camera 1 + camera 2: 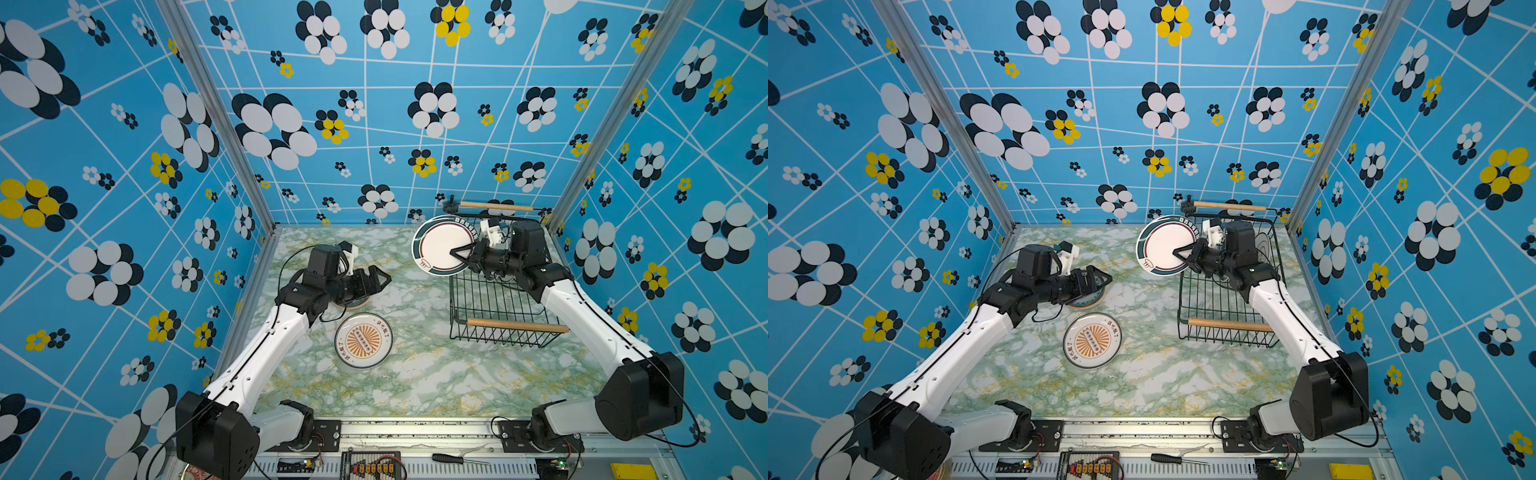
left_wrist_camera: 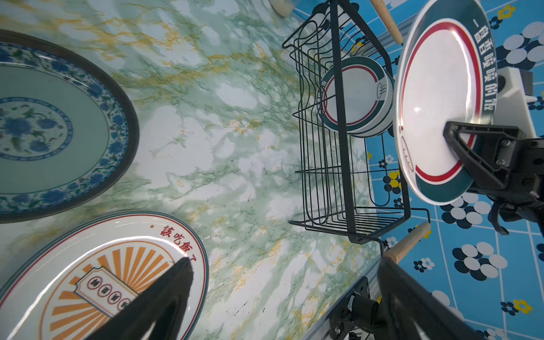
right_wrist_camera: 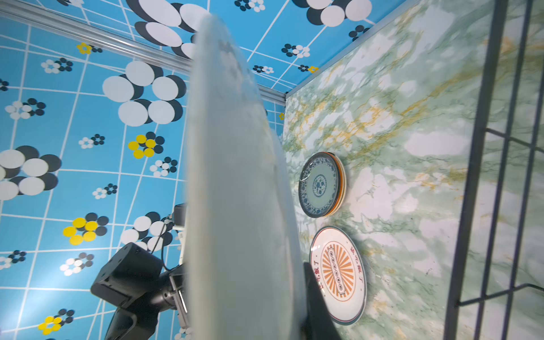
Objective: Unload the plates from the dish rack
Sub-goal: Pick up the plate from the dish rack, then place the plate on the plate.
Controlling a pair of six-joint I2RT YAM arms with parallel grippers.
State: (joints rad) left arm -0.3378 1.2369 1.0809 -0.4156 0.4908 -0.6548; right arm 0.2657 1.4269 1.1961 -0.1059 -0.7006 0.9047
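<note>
My right gripper [image 1: 455, 252] is shut on the rim of a white plate with a teal border and a red ring [image 1: 441, 245] [image 2: 438, 100]. It holds the plate on edge in the air, at the far left corner of the black wire dish rack [image 1: 498, 307] [image 1: 1221, 309]. Another teal-rimmed plate [image 2: 354, 94] stands in the rack. In the right wrist view the held plate [image 3: 235, 182] hides all but one finger [image 3: 316, 297]. My left gripper [image 1: 385, 277] [image 2: 282, 265] is open and empty above a blue-patterned plate stack [image 2: 59, 126] [image 3: 321, 184]. A sunburst plate [image 1: 363, 340] [image 3: 338, 273] lies flat nearby.
The rack has two wooden handles, one near [image 1: 517, 326] and one far [image 1: 494, 206], and stands against the right wall. A screwdriver [image 1: 457, 459] and a yellow block [image 1: 631, 471] lie on the front rail. Patterned walls close in three sides of the marble table [image 1: 415, 386].
</note>
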